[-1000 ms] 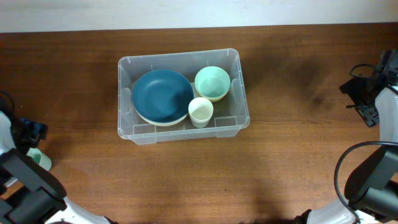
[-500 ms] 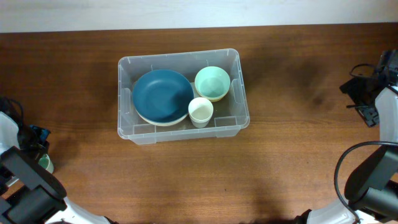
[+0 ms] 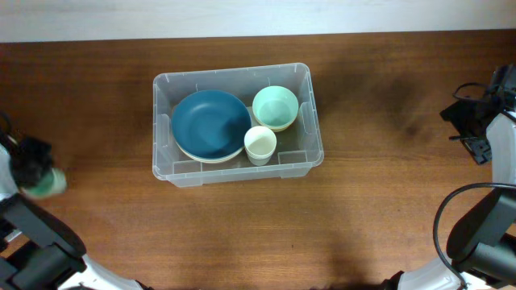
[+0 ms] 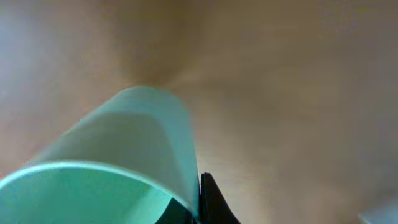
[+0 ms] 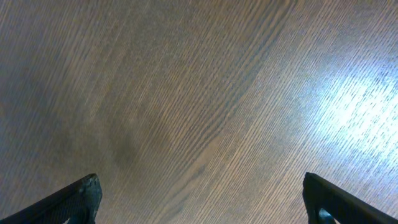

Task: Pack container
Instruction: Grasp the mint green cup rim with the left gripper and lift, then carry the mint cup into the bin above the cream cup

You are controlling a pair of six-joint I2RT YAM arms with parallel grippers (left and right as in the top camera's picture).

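Note:
The clear plastic container (image 3: 234, 74) stands mid-table. It holds a dark blue plate (image 3: 211, 123), a mint bowl (image 3: 275, 107) and a small white cup (image 3: 260, 144). At the far left edge my left gripper (image 3: 34, 157) is shut on the wall of a mint green cup (image 3: 50, 184), blurred in the overhead view. In the left wrist view the green cup (image 4: 124, 162) fills the lower left, with one black fingertip (image 4: 210, 202) pressed against its outside wall. My right gripper (image 5: 202, 199) is open over bare wood at the far right (image 3: 472, 121).
The brown wooden table (image 3: 379, 201) runs out on every side of the container. A pale strip lies along its far edge (image 3: 258, 16). The arms' bases and cables sit at the bottom corners.
My left gripper has shut on the green cup and moved it a little toward the table's far side. The right arm and the container's contents have not moved.

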